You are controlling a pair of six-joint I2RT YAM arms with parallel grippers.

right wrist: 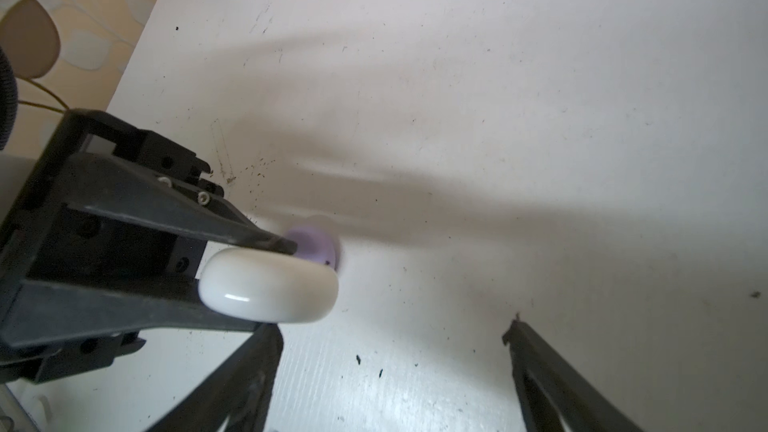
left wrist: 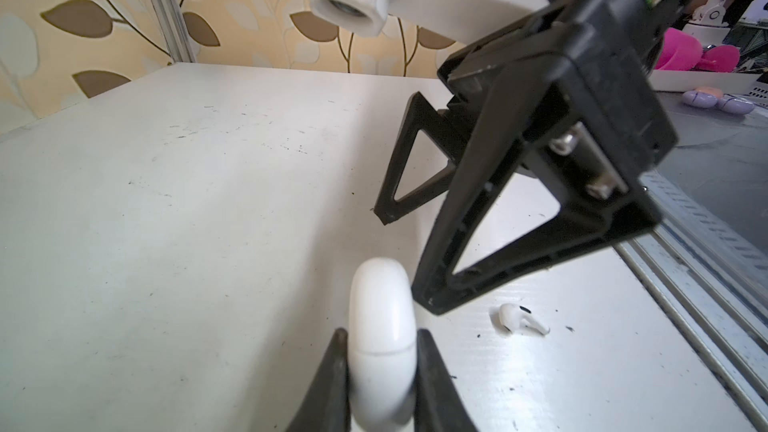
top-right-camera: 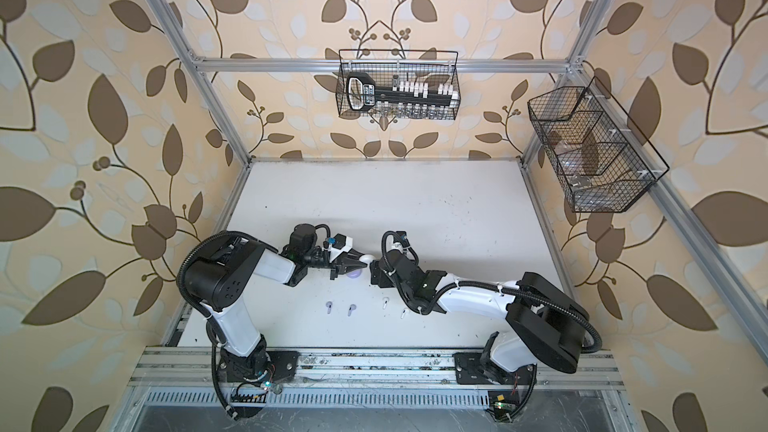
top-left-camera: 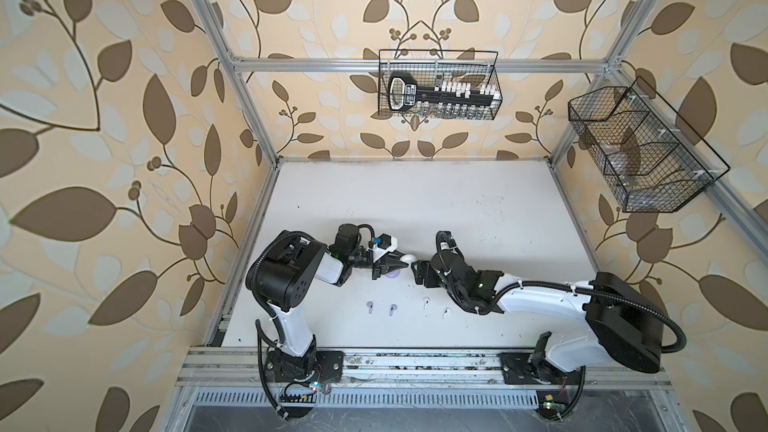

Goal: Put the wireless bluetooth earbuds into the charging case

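Observation:
My left gripper (top-left-camera: 401, 261) (left wrist: 380, 336) is shut on a white puck-like charging case (top-left-camera: 409, 259) (top-right-camera: 365, 258) (left wrist: 382, 326) (right wrist: 270, 290), held closed and on edge above the table. A lavender case (top-left-camera: 392, 275) (right wrist: 313, 243) lies on the table just under it. My right gripper (top-left-camera: 415, 273) (left wrist: 409, 261) (right wrist: 395, 326) faces the white case, open and empty, one finger close beside the case. Two lavender earbuds (top-left-camera: 369, 306) (top-left-camera: 392, 309) and two white earbuds (top-left-camera: 425, 303) (top-left-camera: 445, 312) lie in a row nearer the front. One white earbud (left wrist: 521, 320) shows in the left wrist view.
A wire basket (top-left-camera: 440, 85) with a black tool hangs on the back rail, and another wire basket (top-left-camera: 640, 147) on the right post. Both arm bases stand on the aluminium rail (top-left-camera: 415, 361) along the table's front edge.

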